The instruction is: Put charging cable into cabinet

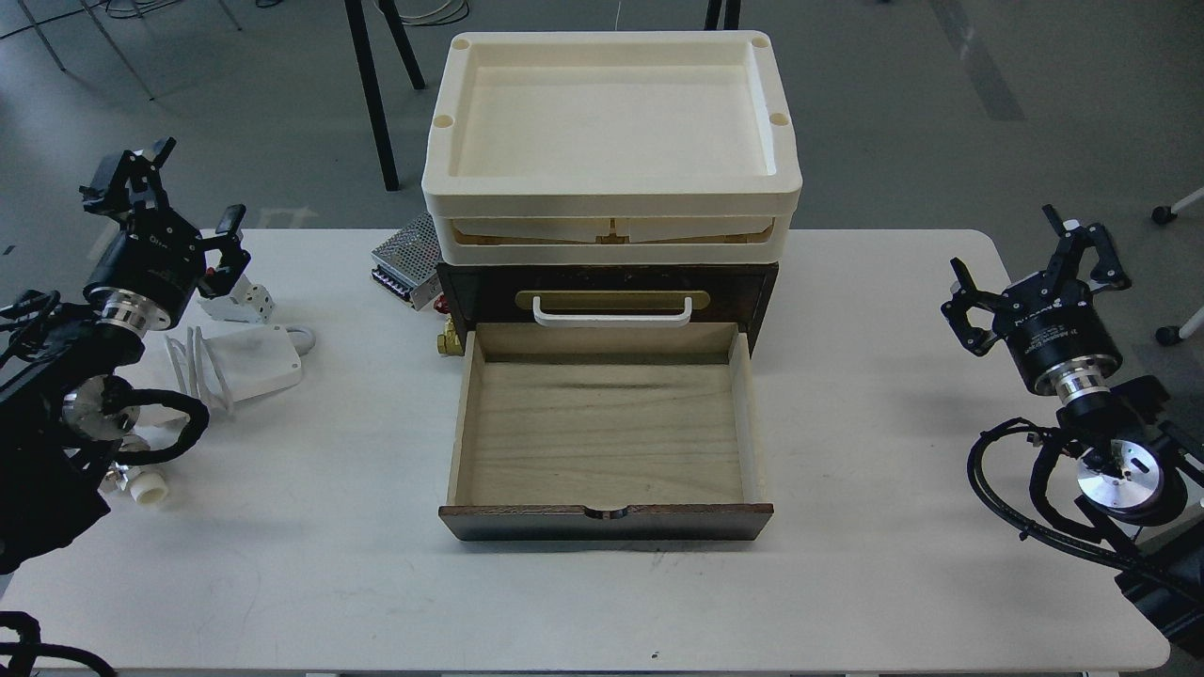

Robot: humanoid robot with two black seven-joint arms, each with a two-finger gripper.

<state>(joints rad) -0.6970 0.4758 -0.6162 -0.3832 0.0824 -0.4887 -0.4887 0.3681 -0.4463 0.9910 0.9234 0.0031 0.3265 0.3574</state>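
Left gripper [174, 193] up in the air, fingers spread wide, holding nothing, and the charging cable [246, 359] lies on the table [847, 583] just below and a touch inward of it, cord wound around its middle. Best bet here, I'd say: drop straight down, close across the brick's narrow width, not the cord. A small white part [237, 301] sits right behind it, so mind that. Further inward the cabinet [607, 291] has its drawer [607, 437] pulled wide open and bare, plenty of room. Right gripper [1035, 259] far across, fingers apart, empty, well clear of the drawer's side wall
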